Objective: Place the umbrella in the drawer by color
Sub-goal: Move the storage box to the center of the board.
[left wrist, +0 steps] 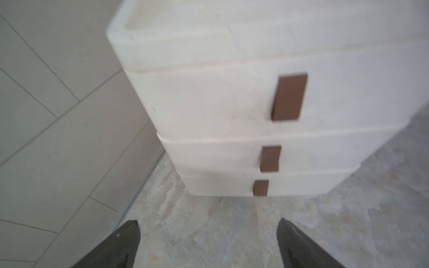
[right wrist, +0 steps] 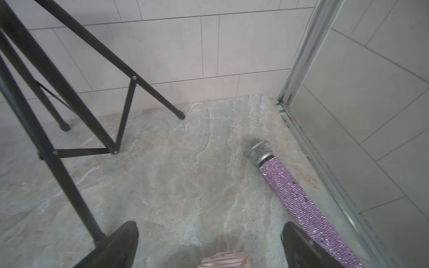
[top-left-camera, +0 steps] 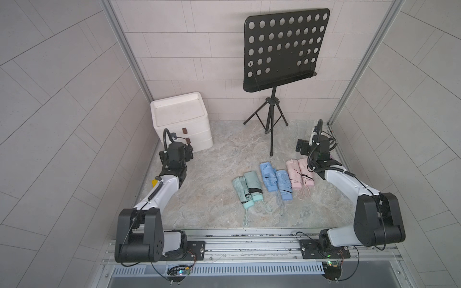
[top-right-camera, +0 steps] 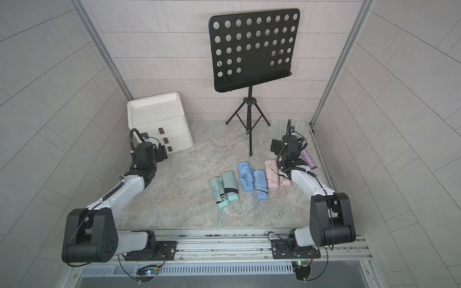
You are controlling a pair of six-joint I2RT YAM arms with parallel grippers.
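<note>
Folded umbrellas lie in pairs on the stone floor in both top views: two green [top-left-camera: 247, 189], two blue [top-left-camera: 274, 180], two pink [top-left-camera: 298, 175]. A white drawer unit [top-left-camera: 182, 119] stands in the far left corner. Its three drawers are shut, each with a brown handle: top [left wrist: 289, 97], middle [left wrist: 270, 159], bottom [left wrist: 261, 188]. My left gripper [left wrist: 208, 221] is open and empty, just in front of the unit's lower drawers [top-right-camera: 163, 152]. My right gripper [right wrist: 210, 224] is open and empty, above the far end of a pink umbrella [right wrist: 224, 259].
A black music stand [top-left-camera: 284, 49] stands at the back on a tripod, with one leg [right wrist: 69, 104] close to my right gripper. A glittery purple microphone [right wrist: 297, 195] lies by the right wall. Tiled walls close in both sides.
</note>
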